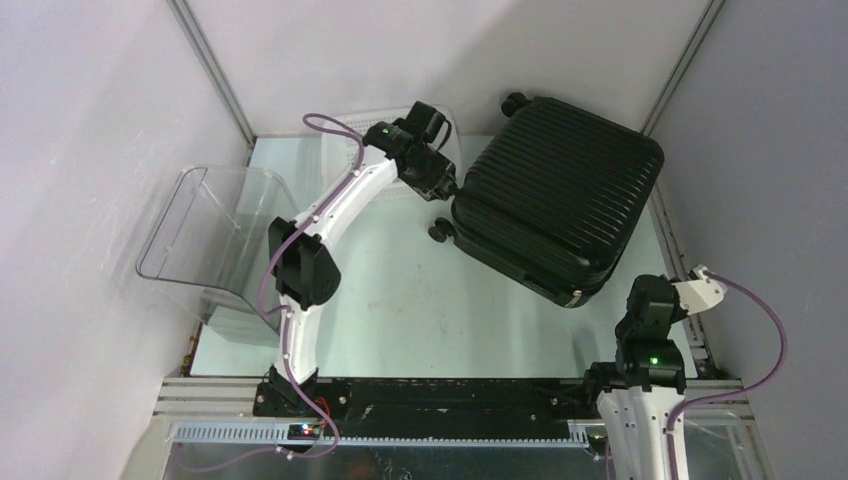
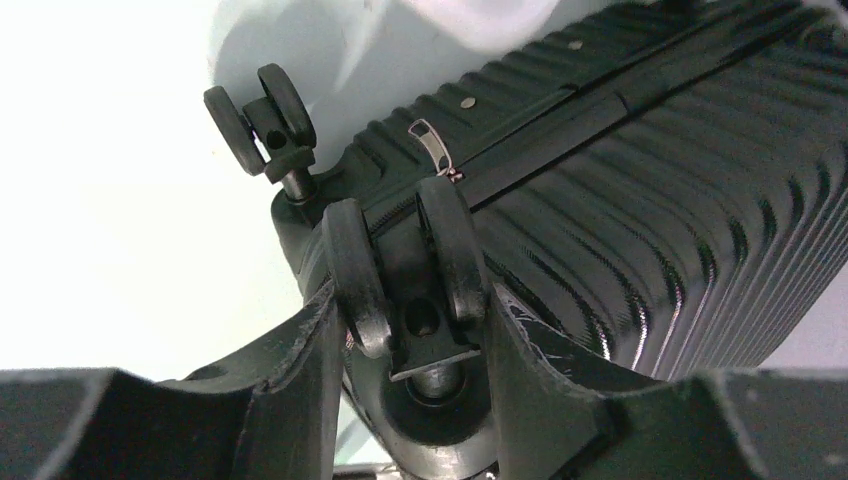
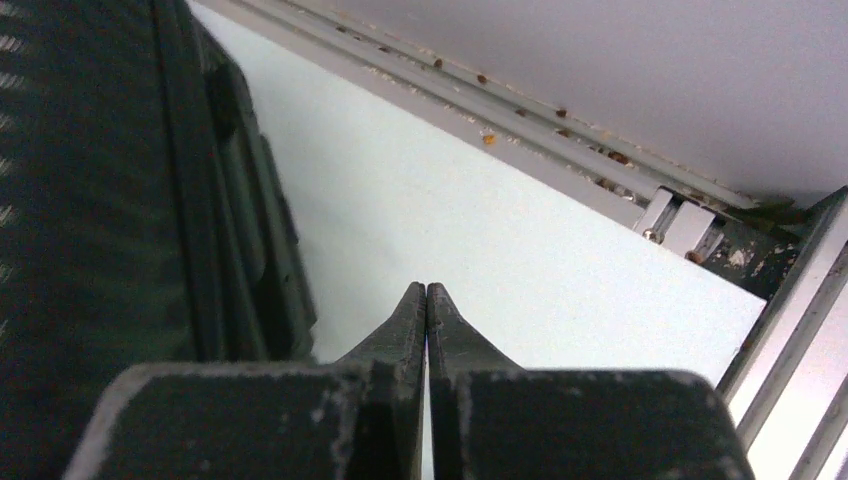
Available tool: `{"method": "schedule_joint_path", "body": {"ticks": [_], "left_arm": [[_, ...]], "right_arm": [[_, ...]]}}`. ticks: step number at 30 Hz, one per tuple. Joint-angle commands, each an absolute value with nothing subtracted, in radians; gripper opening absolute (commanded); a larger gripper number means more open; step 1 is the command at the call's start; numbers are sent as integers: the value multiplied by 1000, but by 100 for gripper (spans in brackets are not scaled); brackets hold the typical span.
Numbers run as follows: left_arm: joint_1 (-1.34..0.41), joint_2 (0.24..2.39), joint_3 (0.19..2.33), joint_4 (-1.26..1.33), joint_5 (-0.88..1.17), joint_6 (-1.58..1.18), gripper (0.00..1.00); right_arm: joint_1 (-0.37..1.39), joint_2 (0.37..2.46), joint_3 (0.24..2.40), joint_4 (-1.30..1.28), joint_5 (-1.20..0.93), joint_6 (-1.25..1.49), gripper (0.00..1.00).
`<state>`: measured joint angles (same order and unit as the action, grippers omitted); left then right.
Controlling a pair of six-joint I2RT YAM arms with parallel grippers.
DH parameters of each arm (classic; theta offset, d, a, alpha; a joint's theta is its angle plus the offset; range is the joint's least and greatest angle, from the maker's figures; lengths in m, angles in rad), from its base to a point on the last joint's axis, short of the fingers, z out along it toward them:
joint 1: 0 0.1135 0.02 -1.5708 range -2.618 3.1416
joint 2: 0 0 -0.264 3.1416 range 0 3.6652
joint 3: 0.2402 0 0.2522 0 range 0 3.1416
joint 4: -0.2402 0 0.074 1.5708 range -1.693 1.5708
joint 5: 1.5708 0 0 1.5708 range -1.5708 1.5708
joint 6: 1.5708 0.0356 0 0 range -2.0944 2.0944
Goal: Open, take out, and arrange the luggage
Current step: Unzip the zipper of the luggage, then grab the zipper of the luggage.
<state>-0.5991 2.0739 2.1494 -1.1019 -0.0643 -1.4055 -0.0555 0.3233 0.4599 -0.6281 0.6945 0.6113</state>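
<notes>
- The luggage [image 1: 555,195] lies closed, far right on the table [image 1: 420,300].
- Your left gripper [image 2: 410,300] clamps a wheel [image 2: 445,240] on its left side.
- Your right gripper [image 3: 426,295] sits pinched together, empty, near right.

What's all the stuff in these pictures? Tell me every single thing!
luggage: one, black, closed, right side of the table.
wheels: at least two, black, luggage's end.
zip pull: one, silver, luggage's side.
clear bin: one, see-through, table's left edge.
white basket: one, white, far back of table.
left hand: one, black, closed on the nearest wheel.
right hand: one, black, shut, empty, beside luggage.
</notes>
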Motion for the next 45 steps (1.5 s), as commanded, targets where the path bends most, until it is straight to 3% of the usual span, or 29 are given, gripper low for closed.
{"method": "schedule_joint_path", "body": {"ticks": [1, 7, 13, 18, 22, 35, 45], "left_arm": [[-537, 2055, 2210, -1061, -174, -1298, 0], [-543, 2058, 2196, -1027, -127, -1262, 0], [-554, 2055, 2171, -981, -69, -1272, 0], [-570, 2060, 2163, -953, -13, -1319, 0], [-579, 2055, 2166, -925, 31, -1347, 0], [-578, 2046, 2187, -947, 24, -1323, 0], [-581, 2035, 2182, -950, 16, -1316, 0]], "right_arm": [[-130, 368, 496, -505, 636, 506, 0], [-203, 335, 540, -541, 322, 529, 1], [-181, 309, 576, -761, 105, 655, 32], [-94, 304, 566, -732, 38, 692, 41], [68, 265, 516, -650, 120, 665, 47], [648, 284, 379, -523, 539, 726, 49], [801, 405, 375, -557, 757, 827, 63]]}}
